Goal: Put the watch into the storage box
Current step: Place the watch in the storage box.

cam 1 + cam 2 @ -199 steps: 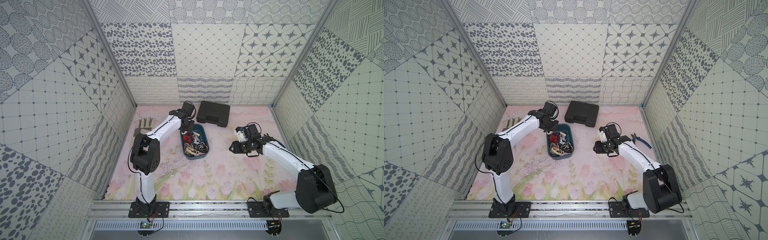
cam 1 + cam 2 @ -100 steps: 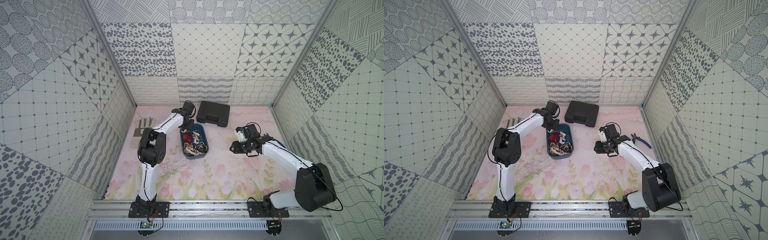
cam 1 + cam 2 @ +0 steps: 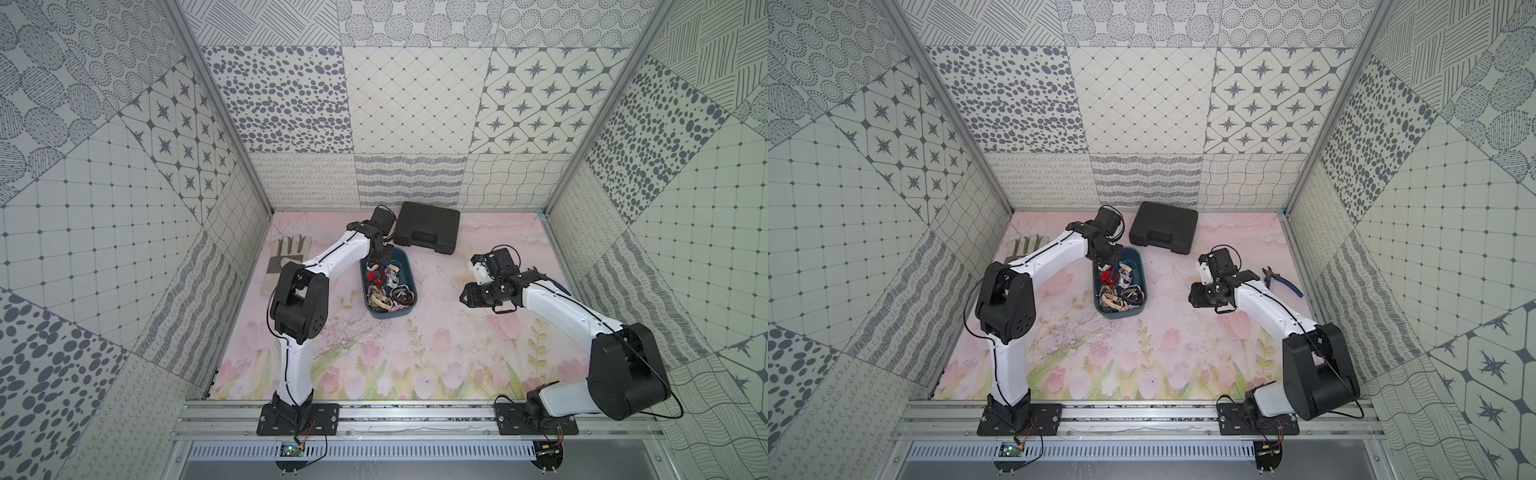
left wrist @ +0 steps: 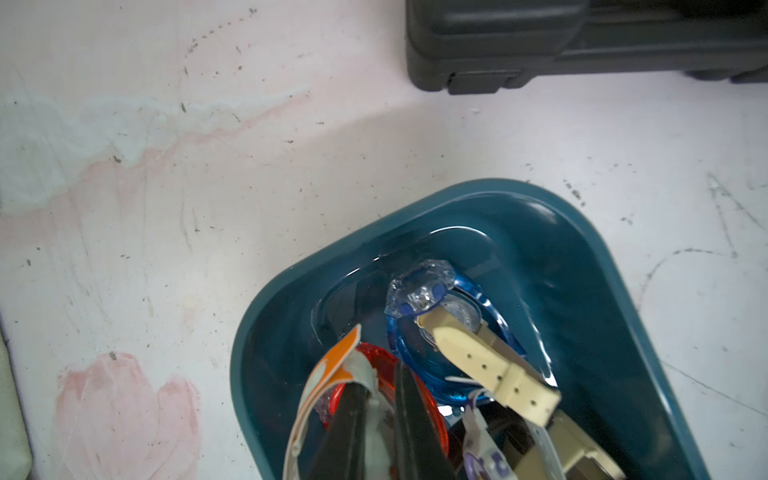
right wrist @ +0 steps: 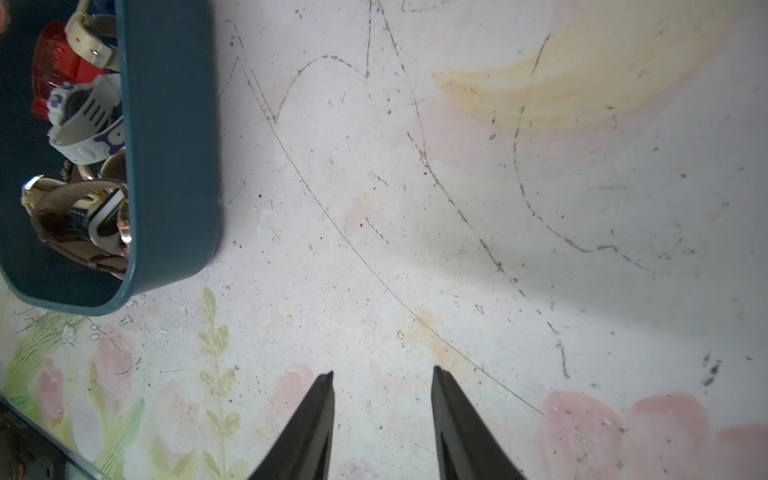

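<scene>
The teal storage box (image 3: 412, 272) (image 3: 1143, 266) (image 4: 266, 332) (image 5: 174, 145) sits mid-table and holds several watches, among them a red one (image 3: 376, 277) and a clear blue one (image 4: 419, 286). My left gripper (image 3: 376, 259) (image 3: 1106, 262) (image 4: 382, 399) hangs over the box's far end. It is shut on the watch (image 4: 332, 365), which has an orange and grey-white strap; the strap runs between the fingers and curls out above the red watch. My right gripper (image 3: 463, 295) (image 3: 1192, 297) (image 5: 382, 374) is open and holds nothing, low over bare mat to the right of the box.
A black hard case (image 3: 426, 226) (image 4: 540, 37) lies at the back, close behind the box. A grey work glove (image 3: 286, 249) lies at the back left. Blue-handled pliers (image 3: 1281, 280) lie near the right wall, behind the right arm.
The left arm's elbow has shifted slightly while its gripper stays over the box's far end with the watch. The right arm has not moved.
</scene>
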Controlling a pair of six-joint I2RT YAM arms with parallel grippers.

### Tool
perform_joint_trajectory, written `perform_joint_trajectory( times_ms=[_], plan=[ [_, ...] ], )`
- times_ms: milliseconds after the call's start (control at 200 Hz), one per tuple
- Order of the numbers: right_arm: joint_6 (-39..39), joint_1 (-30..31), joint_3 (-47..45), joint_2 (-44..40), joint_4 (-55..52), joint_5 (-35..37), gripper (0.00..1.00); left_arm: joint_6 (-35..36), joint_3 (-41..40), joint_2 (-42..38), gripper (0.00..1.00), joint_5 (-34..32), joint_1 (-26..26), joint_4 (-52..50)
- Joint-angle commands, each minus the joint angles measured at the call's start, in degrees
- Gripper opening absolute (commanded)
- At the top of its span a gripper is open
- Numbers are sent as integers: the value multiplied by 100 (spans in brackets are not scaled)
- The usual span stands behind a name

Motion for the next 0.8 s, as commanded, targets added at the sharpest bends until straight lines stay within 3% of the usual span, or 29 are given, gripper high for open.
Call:
perform_joint_trajectory(
  times_ms=[0, 520, 795],
  plan=[
    [-69, 35, 139, 90, 113, 79, 43, 165, 24, -25, 12, 118, -50, -319],
    [-55, 62, 124, 99, 108, 104, 43, 220, 53, 485, 14, -188, 22, -1],
    [-23, 96, 138, 71, 129, 63, 43, 181, -173, 210, 42, -120, -70, 206]
  ],
)
